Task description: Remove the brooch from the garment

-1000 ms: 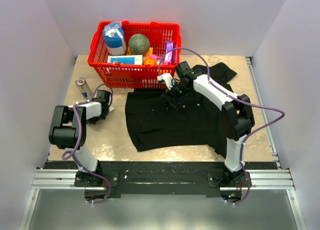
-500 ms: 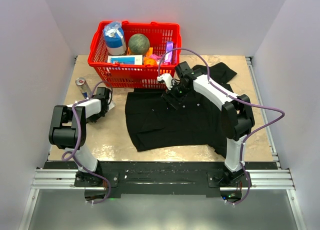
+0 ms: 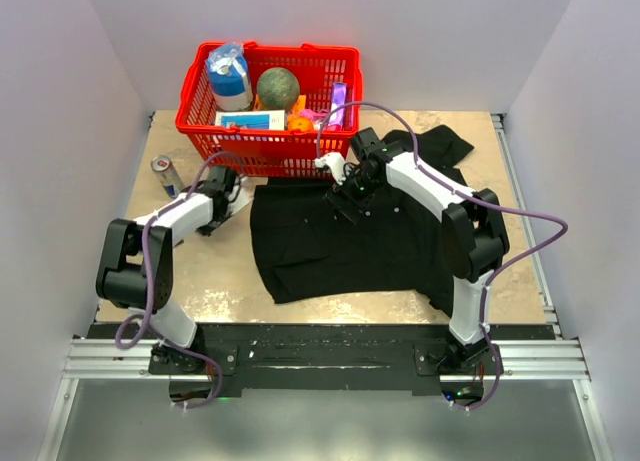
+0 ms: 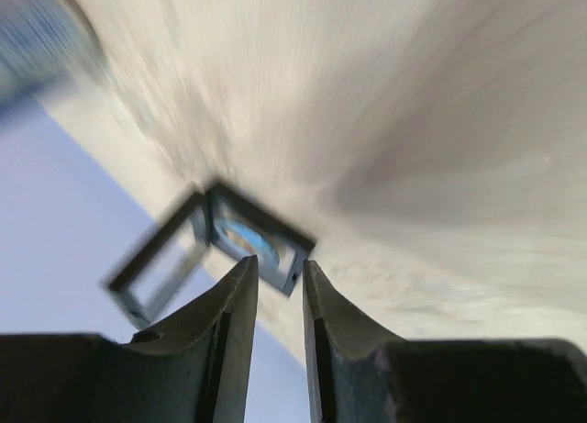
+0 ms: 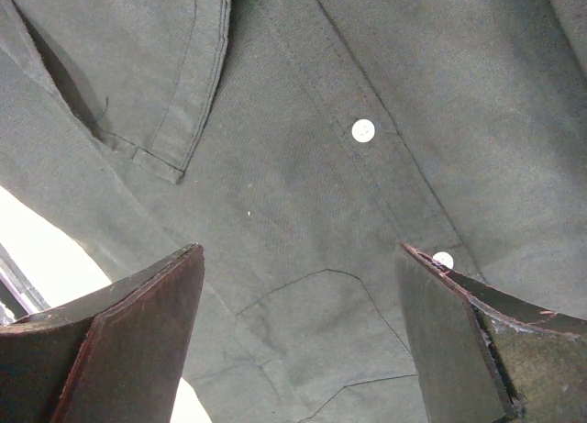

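The black shirt (image 3: pixel 340 241) lies spread on the table, collar towards the right. In the right wrist view I see its collar (image 5: pixel 183 93), small white buttons (image 5: pixel 364 130) and a stitched pocket (image 5: pixel 321 331). The brooch shows in no view. My right gripper (image 3: pixel 348 199) hovers open just above the shirt's chest; in its wrist view the right gripper (image 5: pixel 301 249) has its jaws wide apart and empty. My left gripper (image 3: pixel 228 186) is over bare table by the shirt's left edge. In the blurred left wrist view the left gripper (image 4: pixel 280 262) has only a narrow slit between its jaws, with nothing seen in it.
A red basket (image 3: pixel 200 131) full of items stands at the back, close behind both grippers. A drink can (image 3: pixel 166 176) stands on the left of the table. A small dark frame with something blue in it (image 4: pixel 248 239) shows just ahead of the left fingers.
My left gripper has swung right and away from me, from beside the can towards the basket and the shirt's left edge. The right arm has hardly moved.
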{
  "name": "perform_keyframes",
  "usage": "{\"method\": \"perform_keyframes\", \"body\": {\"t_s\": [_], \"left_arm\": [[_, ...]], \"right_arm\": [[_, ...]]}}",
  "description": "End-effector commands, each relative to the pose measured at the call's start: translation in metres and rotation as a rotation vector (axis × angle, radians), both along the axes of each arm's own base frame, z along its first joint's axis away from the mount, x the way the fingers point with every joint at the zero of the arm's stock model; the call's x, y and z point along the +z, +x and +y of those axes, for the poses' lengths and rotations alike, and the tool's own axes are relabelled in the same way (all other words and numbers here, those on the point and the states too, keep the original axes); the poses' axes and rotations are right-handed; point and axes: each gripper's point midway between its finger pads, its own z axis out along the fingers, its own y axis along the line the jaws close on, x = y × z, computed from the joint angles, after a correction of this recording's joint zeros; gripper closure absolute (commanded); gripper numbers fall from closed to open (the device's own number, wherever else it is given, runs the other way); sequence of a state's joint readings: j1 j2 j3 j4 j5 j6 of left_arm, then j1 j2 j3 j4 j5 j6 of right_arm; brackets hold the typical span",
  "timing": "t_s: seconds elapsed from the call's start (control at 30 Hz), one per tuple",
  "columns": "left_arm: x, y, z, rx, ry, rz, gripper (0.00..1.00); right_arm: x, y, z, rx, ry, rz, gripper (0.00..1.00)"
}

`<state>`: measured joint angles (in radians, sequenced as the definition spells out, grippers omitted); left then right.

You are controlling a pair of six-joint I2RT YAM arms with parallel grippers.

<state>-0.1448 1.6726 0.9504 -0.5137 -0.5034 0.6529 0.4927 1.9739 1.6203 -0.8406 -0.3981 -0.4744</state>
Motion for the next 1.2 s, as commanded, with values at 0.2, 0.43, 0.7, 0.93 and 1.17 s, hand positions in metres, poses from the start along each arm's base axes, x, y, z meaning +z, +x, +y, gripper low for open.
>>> {"method": "perform_keyframes", "body": {"t_s": [0.2,0.43,0.7,0.93,1.17], "left_arm": [[0.171,0.084,-0.228,-0.309,-0.823,-0.408,0.55],[0.283,0.147,-0.244,-0.371,-0.866,-0.714,0.22],[0.401,0.165,-0.213,-0.386,-0.874,-1.141,0.01],[0.478,0.163,-0.162,-0.243,-1.008,-1.428,0.01],[0.507,0.177,-0.112,-0.182,-0.895,-1.51,0.01]], "right_arm": [[0.076,0.044,0.038,-0.035,0.172,-0.18,0.01],[0.25,0.117,0.052,-0.267,0.398,-0.581,0.01],[0.371,0.131,-0.056,-0.779,0.306,-1.009,0.01],[0.425,0.099,-0.122,-0.965,0.23,-1.211,0.01],[0.484,0.071,-0.163,-1.01,0.17,-1.47,0.01]]}}
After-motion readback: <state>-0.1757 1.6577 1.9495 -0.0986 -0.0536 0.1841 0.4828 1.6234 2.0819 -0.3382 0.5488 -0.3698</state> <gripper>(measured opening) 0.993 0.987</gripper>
